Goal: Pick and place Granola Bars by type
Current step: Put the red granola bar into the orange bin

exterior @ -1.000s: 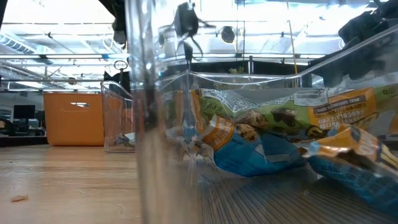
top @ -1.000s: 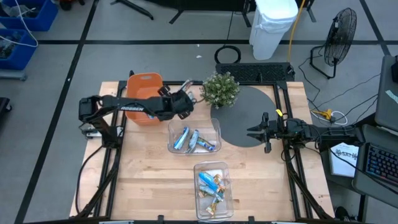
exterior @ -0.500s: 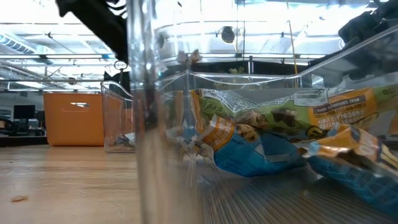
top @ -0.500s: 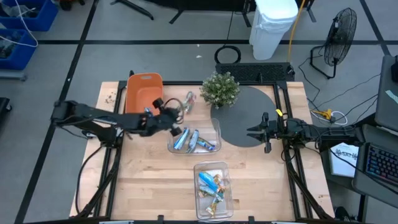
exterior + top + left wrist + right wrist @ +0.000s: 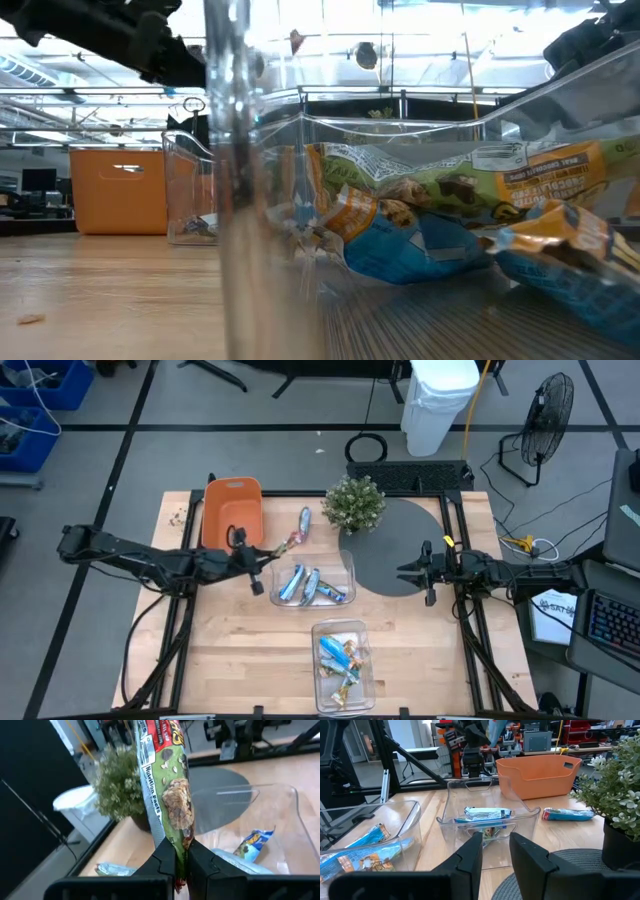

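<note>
My left gripper (image 5: 262, 560) hovers between the orange bin (image 5: 232, 510) and a clear bin (image 5: 312, 582), shut on a red-and-green granola bar (image 5: 167, 785). That bar (image 5: 290, 541) sticks out past the fingers. A blue-and-silver bar (image 5: 304, 518) lies flat on the table by the plant (image 5: 355, 503). The clear bin holds blue-and-silver bars (image 5: 300, 584). A second clear bin (image 5: 343, 665) near the front edge holds mixed bars. My right gripper (image 5: 418, 572) waits open over the dark round mat (image 5: 400, 545), with nothing between its fingers. My left gripper pinches one end of the red-and-green bar (image 5: 178, 846) between its two fingers (image 5: 164, 862). The fingers come nearly level from the table's left and lie along the bar. The bar stands out beyond the fingertips, slanting toward the plant, lifted clear of the table.
The potted plant stands at the back edge of the mat. The near clear bin (image 5: 420, 220) fills most of the low view. Bare wood (image 5: 240, 650) lies at the front left of the table.
My left gripper has drawn back from beside the plant toward the table's left and near edges, tipping up from pointing down to nearly level. It stays shut on the red-and-green bar, which has come along clear of the table. The blue-and-silver bar has stayed on the table.
</note>
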Controlling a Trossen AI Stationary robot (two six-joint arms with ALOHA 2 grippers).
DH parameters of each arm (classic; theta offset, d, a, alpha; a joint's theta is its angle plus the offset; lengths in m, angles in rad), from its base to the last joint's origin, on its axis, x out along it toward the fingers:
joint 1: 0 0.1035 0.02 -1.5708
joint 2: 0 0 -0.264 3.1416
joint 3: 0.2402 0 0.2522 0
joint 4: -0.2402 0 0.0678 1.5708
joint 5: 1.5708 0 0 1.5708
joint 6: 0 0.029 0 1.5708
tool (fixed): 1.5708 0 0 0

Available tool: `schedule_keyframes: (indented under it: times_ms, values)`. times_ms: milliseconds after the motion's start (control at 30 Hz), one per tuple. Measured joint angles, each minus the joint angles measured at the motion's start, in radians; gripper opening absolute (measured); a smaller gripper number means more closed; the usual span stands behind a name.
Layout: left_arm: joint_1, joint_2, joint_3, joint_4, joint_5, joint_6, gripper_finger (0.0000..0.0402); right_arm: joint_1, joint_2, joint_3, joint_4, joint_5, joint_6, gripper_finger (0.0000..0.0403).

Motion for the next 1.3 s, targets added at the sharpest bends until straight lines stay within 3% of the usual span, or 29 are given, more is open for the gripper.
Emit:
schedule_keyframes:
  times_ms: [167, 500, 600, 900, 1100, 1300]
  values:
    - [-0.009, -0.097, -0.042, 0.001, 0.001, 0.032, 0.0019, 0.000, 0.000, 0.000, 0.000, 0.000, 0.000, 0.0089]
    - [-0.002, -0.245, -0.106, 0.030, 0.131, 0.122, 0.0019, 0.000, 0.000, 0.000, 0.000, 0.000, 0.000, 0.0089]
    - [0.032, -0.306, -0.142, 0.054, 0.192, 0.141, 0.0019, 0.000, 0.000, 0.000, 0.000, 0.000, 0.000, 0.0089]
    - [0.208, -0.499, -0.205, 0.062, 0.235, 0.103, 0.0018, 0.000, 0.000, 0.000, 0.000, 0.000, 0.000, 0.0089]
    - [0.252, -0.495, -0.206, 0.048, 0.031, 0.183, 0.0018, 0.000, 0.000, 0.000, 0.000, 0.000, 0.000, 0.0089]
    - [0.255, -0.444, -0.206, 0.051, -0.039, 0.418, 0.0018, 0.000, 0.000, 0.000, 0.000, 0.000, 0.000, 0.0089]
